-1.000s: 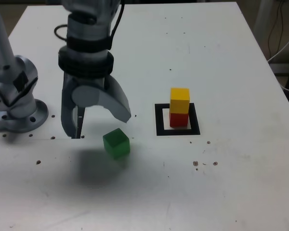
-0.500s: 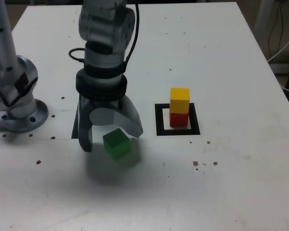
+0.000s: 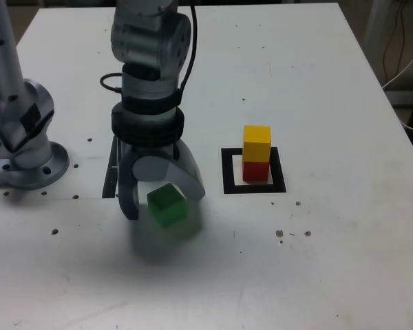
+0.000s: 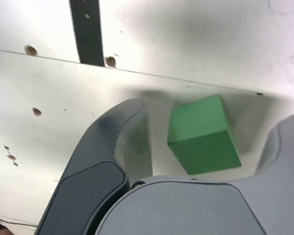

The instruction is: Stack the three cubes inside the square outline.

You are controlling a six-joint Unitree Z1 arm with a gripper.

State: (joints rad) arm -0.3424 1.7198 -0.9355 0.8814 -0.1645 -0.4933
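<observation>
Green cube (image 4: 203, 137) on the tabletop (image 3: 344, 240), between the two fingers of the tool (image 4: 218, 108), which stand apart with a gap on either side of it (so nothing is clamped). The tool reaches down over the cube from the arm (image 3: 150, 75), and a dark cable (image 3: 191, 55) runs alongside. Near the tool, to the exterior view's left of the green cube, lies a narrow black strip (image 3: 110, 175), partly hidden by the gripping end. Farther to that side is a round metal base (image 3: 31, 172). Well apart, toward the exterior view's right, the thick black square outline (image 3: 228, 172) lies flat, with the red cube (image 3: 255, 172) standing inside it and the yellow cube (image 3: 257, 143) stacked on top. Small dark spots and a thin line mark the pale surface.
</observation>
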